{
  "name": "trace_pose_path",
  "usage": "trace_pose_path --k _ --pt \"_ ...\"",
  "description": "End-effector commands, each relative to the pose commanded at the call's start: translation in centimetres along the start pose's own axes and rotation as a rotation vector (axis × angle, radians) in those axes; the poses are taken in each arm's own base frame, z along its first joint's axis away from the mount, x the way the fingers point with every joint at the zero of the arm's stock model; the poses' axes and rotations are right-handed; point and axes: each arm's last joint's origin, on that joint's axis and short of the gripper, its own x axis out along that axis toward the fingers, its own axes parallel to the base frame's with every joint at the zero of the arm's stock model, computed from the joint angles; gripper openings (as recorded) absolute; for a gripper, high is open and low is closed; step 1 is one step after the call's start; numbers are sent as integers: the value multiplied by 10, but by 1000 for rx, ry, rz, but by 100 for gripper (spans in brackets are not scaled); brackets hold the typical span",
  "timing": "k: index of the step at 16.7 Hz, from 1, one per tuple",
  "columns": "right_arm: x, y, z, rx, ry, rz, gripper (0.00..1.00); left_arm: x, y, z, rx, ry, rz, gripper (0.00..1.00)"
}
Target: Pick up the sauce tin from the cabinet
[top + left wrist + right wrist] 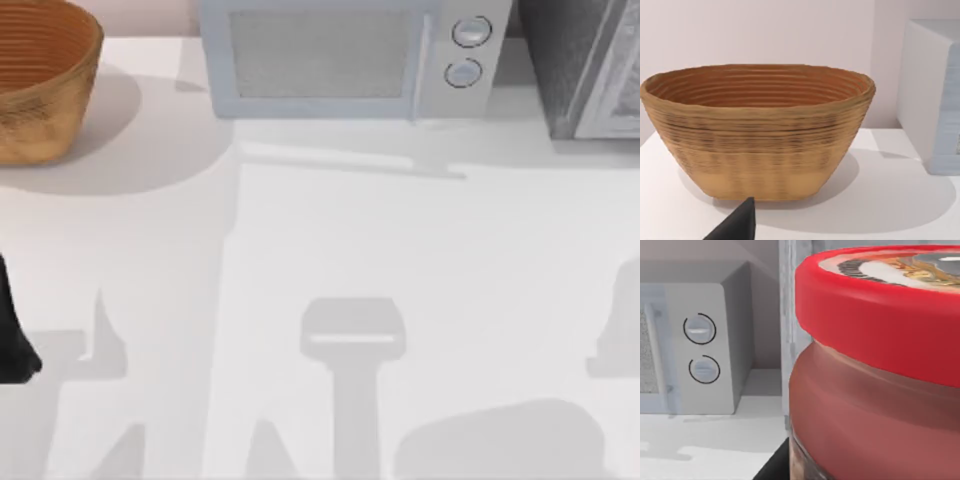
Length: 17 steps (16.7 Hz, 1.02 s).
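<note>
Close against the right wrist camera stands the sauce tin (875,370), upright, with a red lid and a red-brown body. Behind it rises the pale framed edge of the cabinet (790,315), and beside that the microwave (705,350) with its two round knobs. A dark sliver of the right gripper (775,467) shows at the tin's base; whether its fingers press the tin or stand apart I cannot tell.

From the top view, the microwave (340,60) sits along the table's (320,280) far edge, with the dark speckled cabinet (580,60) just beside it at the far right corner and a woven basket (40,80) well apart from it at the far left corner. My left arm (12,340) is at the left edge, nearer than the basket.

Its wrist view faces the basket (760,130), with one dark fingertip (737,225) of the left gripper in front; its spread cannot be told.
</note>
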Motion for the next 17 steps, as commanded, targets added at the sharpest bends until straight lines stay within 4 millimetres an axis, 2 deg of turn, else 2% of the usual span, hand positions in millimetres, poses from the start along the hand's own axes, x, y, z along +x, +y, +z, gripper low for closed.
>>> trace_pose_path --k 4,8,13,17 --pt "12 0 23 -8 -28 60 0 0 0 0 0 0 0 100" --pt "42 -2 50 -21 -62 159 0 0 0 0 0 0 0 100" --pt "103 -10 67 -46 -108 319 0 0 0 0 0 0 0 100" --pt "158 -22 52 -67 -127 459 0 0 0 0 0 0 0 100"
